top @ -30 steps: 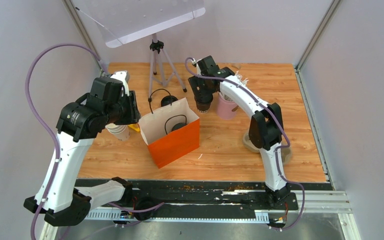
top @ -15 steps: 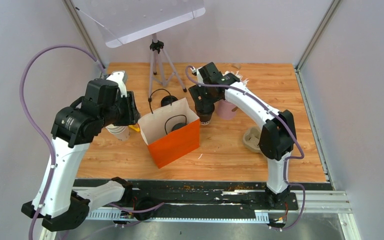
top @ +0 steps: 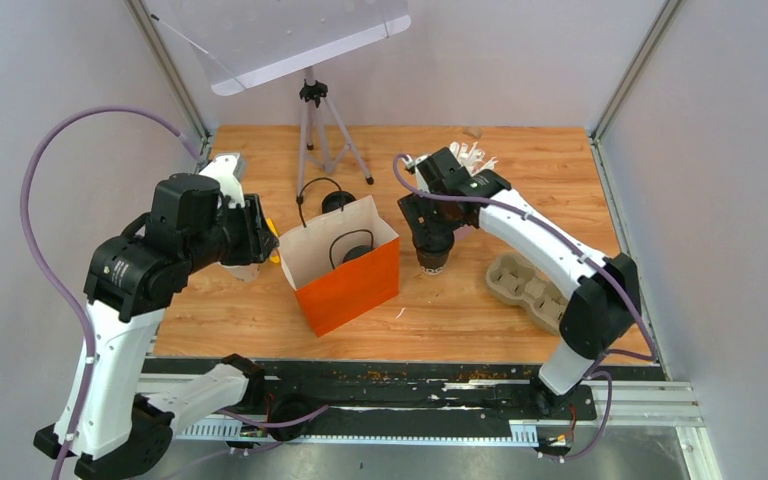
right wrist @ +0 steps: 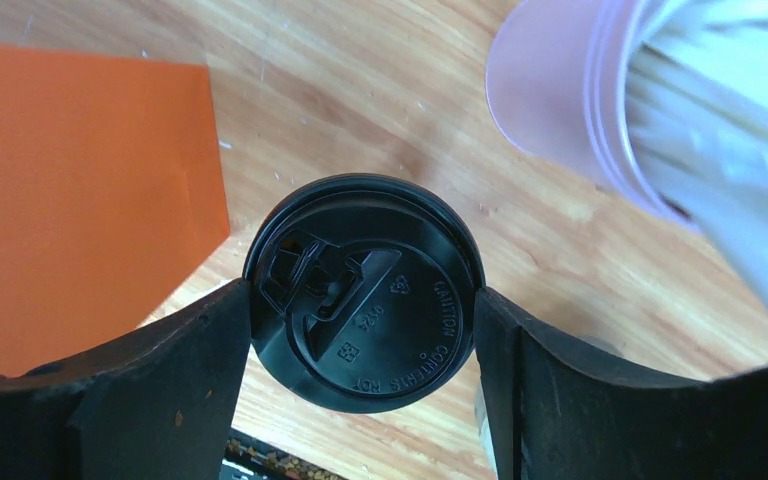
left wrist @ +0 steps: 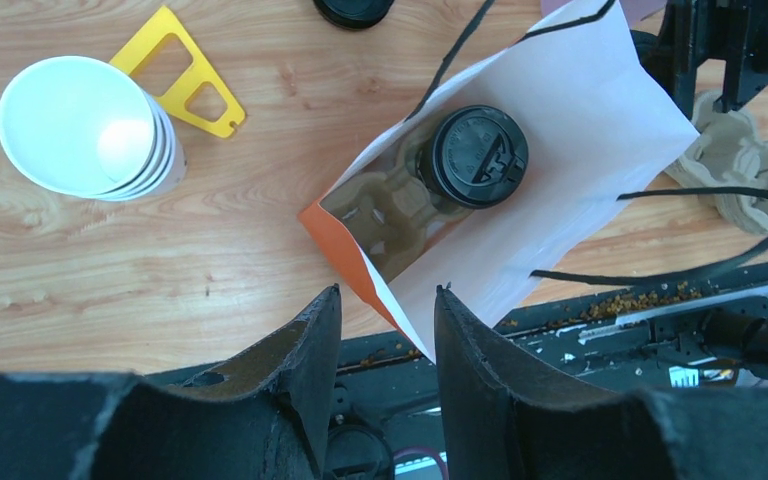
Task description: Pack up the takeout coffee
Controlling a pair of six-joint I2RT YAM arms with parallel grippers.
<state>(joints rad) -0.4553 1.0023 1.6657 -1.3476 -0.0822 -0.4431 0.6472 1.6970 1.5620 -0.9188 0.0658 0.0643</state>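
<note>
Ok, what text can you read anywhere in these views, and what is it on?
"CAUTION CONTENTS HOT": moulded on the black lid held in the right gripper.
Small marks at that lid's middle: too small to read.
Second lid, inside the orange bag: lettering blurred.
Nothing else readable.

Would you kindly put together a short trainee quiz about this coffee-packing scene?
1. True or false: the orange paper bag already holds a lidded cup.
2. Which gripper grips the other lidded cup?
3. The pink cup holds: A straws, B lids, C nothing.
Key: 1 true; 2 the right gripper; 3 A.
</note>
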